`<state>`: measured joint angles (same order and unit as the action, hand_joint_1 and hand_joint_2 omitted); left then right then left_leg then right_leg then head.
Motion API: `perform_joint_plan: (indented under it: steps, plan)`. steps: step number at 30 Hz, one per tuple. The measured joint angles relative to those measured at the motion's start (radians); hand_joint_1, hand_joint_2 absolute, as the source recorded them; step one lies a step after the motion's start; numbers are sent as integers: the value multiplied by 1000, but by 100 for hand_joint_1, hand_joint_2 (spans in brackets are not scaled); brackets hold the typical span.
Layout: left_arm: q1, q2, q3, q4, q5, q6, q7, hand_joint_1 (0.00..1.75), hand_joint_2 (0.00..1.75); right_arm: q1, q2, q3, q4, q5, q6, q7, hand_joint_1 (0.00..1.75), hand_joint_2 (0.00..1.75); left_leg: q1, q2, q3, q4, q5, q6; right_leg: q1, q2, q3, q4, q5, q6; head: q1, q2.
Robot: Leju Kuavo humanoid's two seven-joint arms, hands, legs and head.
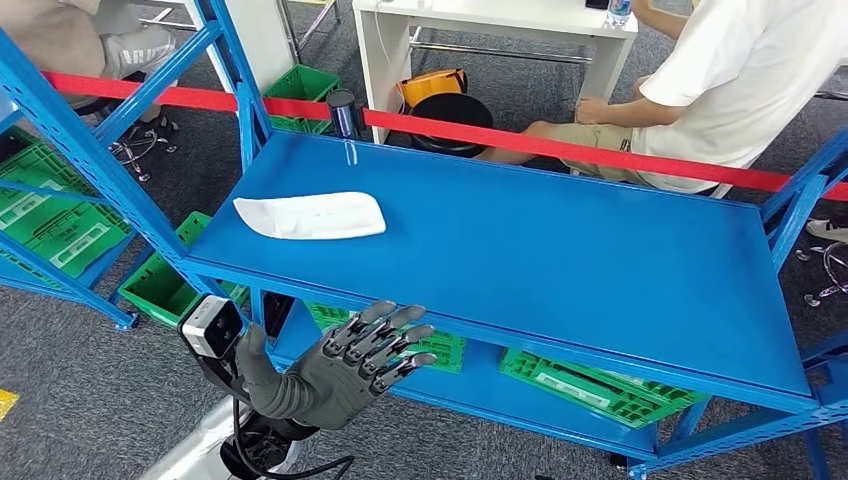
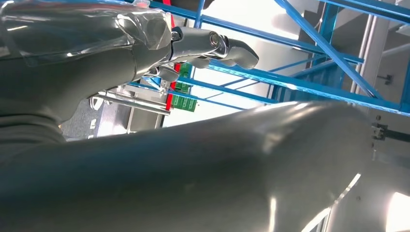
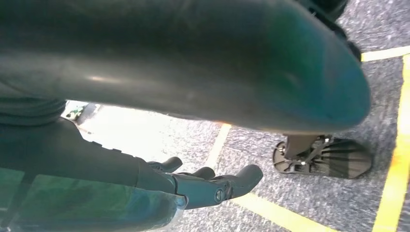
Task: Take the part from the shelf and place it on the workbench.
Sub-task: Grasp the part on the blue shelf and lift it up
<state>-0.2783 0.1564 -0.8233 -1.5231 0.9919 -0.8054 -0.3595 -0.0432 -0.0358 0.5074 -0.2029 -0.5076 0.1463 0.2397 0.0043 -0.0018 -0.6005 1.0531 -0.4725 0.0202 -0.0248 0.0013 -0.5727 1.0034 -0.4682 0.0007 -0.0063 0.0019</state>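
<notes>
The reach is in hand: the left robot hand hovers released, near the shelf edge; the white part lies far-left on it. Next, reach over and grasp. The right robot hand hangs released.

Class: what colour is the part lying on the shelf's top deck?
White part, clearest in the head view.

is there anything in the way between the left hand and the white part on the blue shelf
Nothing visible. The left hand hovers open, in front of the blue shelf's front edge. The white part lies alone on the top level, and the surface between them is bare.
</notes>
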Motion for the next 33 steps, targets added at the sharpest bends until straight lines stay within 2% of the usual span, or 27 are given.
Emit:
perform_joint_plan:
  steps: [1, 3, 5, 6, 7, 9, 10, 11, 12, 13, 14, 15, 16, 17, 18, 20, 21, 22, 24, 25, 26, 27, 29, 30, 31, 33]
  plan:
    - [-1, 0, 1, -2, 0, 0, 1, 0, 0, -3, 3, 0, 0, 1, 1, 0, 0, 0, -5, 2, 20, -39, 7, 9, 1, 0, 1, -2, 0, 5, 0, 0]
    - [0, 1, 3, -6, 0, 3, 2, 0, 0, -6, 7, 2, 0, 4, 1, 1, 0, 0, -13, 2, 29, -59, 5, 21, 1, -2, 2, -6, 2, 18, 0, 0]
    - [2, 1, 4, -8, 0, 7, 3, 0, 0, -7, 9, 4, 0, 5, 2, 1, 0, 0, -9, 0, 41, -75, 18, 29, 2, -4, -3, 3, -4, 24, 0, 0]
    - [3, 1, 5, -10, 0, 9, 4, 0, 0, -8, 10, 6, 0, 6, 4, 1, 0, 0, -7, 1, 48, -83, 23, 31, 4, -4, -16, 30, -18, 23, 1, 0]
    - [4, 1, 5, -11, 1, 12, 5, 0, 0, -8, 10, 8, 0, 9, 5, 1, 0, 0, -4, 1, 54, -90, 26, 34, 5, -4, -39, 78, -40, 19, 2, 0]
    - [8, 1, 5, -12, 4, 18, 6, 0, 0, -7, 10, 13, 0, 17, 7, 2, 0, 0, -8, 1, 55, -91, 25, 37, 4, -3, -109, 213, -86, 15, 2, 0]
    - [12, 1, 5, -12, 7, 23, 6, 0, 0, -5, 9, 15, 0, 21, 8, 3, 0, 0, -10, 0, 56, -90, 23, 38, 4, -3, -138, 264, -98, 17, 3, 0]
    - [17, 1, 6, -12, 10, 27, 6, 0, 0, -3, 9, 17, 0, 23, 8, 3, 0, 0, -11, -2, 57, -90, 21, 38, 4, -3, -151, 280, -94, 23, 3, 0]
    - [20, 2, 6, -12, 14, 30, 7, 0, 0, -2, 8, 18, 0, 25, 8, 4, 0, 0, -12, -5, 60, -89, 19, 37, 3, -3, -143, 253, -75, 31, 3, 0]
    - [23, 2, 6, -12, 16, 32, 7, 0, 0, 0, 7, 19, 0, 26, 7, 3, 0, 0, -12, -7, 63, -87, 14, 35, 3, -3, -116, 190, -44, 40, 3, 0]
    - [25, 3, 7, -12, 17, 32, 7, 0, 0, 0, 6, 21, 0, 25, 4, 2, 0, 0, -13, -9, 65, -83, 9, 32, 3, -4, -83, 115, -14, 45, 3, 0]
    - [26, 4, 8, -12, 18, 31, 7, 0, 0, 1, 5, 22, 0, 24, 1, -2, 0, 0, -15, -11, 66, -79, -1, 27, 4, -4, -53, 52, 6, 43, 3, 0]
    - [27, 5, 8, -12, 19, 29, 7, 0, 0, 3, 4, 23, 0, 21, -3, -7, 0, 0, -17, -12, 65, -76, -11, 23, 5, -4, -34, 13, 14, 36, 3, 0]
    - [29, 6, 8, -12, 21, 25, 6, 0, 0, 5, 4, 23, 0, 19, -8, -13, 0, 0, -19, -13, 65, -74, -20, 18, 7, -4, -25, -2, 11, 26, 2, 0]
    - [30, 6, 8, -12, 22, 22, 5, 0, 0, 9, 4, 23, 0, 17, -13, -20, 0, 0, -20, -13, 67, -74, -25, 14, 9, -4, -21, -3, 9, 16, 2, 0]
    - [31, 6, 9, -12, 25, 16, 2, 0, 0, 18, 3, 23, 0, 15, -23, -31, 0, 0, -16, -12, 70, -62, -33, 4, 4, -3, -10, -3, 8, 4, 2, 0]
    - [31, 6, 9, -12, 27, 14, 0, 0, 0, 22, 2, 23, 0, 15, -27, -35, 0, 0, -14, -11, 60, -34, -45, -2, 1, -3, -3, -4, 7, -2, 1, 0]
    - [31, 6, 10, -13, 29, 13, -1, 0, 0, 24, 2, 23, 0, 15, -30, -38, 0, 0, -10, -9, 37, 13, -65, -10, -2, -2, 4, -5, 4, -6, 1, 0]
    - [34, 6, 10, -13, 30, 11, -2, 0, 0, 26, 1, 23, 0, 15, -32, -41, 0, 0, -3, -6, -50, 158, -115, -23, -1, -1, 14, -4, -6, -13, 0, 0]
    - [35, 7, 9, -13, 30, 11, -2, 0, 0, 28, 1, 23, 0, 15, -32, -42, 0, 0, 0, -5, -93, 219, -126, -27, -1, -1, 19, -4, -12, -14, -1, 0]
    - [37, 7, 9, -13, 30, 11, -2, 0, 0, 30, 0, 23, 0, 15, -33, -42, 0, 0, 3, -4, -124, 249, -119, -28, 0, 0, 25, -4, -19, -13, -1, 0]
    - [38, 7, 9, -13, 30, 12, -2, 0, 0, 33, 0, 23, 0, 15, -33, -42, 0, 0, 4, -4, -133, 236, -88, -27, 0, 2, 34, -4, -26, -12, -1, 0]
    - [38, 8, 10, -13, 30, 11, -2, 0, 0, 35, 0, 23, 0, 15, -33, -43, 0, 0, 2, -4, -97, 111, 11, -14, 2, 5, 57, -6, -43, -9, -1, 0]
    - [39, 8, 10, -13, 30, 11, -2, 0, 0, 35, 1, 23, 0, 15, -33, -43, 0, 0, -2, -4, -70, 48, 47, -4, 5, 6, 66, -7, -50, -6, 0, 0]
    - [38, 8, 10, -13, 30, 11, -2, 0, 0, 34, 1, 23, 0, 15, -33, -43, 0, 0, -6, -3, -50, 2, 67, 6, 6, 7, 71, -7, -56, -3, 1, 0]
    - [38, 8, 11, -13, 30, 11, -2, 0, 0, 33, 4, 23, 0, 15, -33, -44, 0, 0, -13, -1, -34, -24, 62, 20, 8, 6, 72, -10, -62, 6, 1, 0]
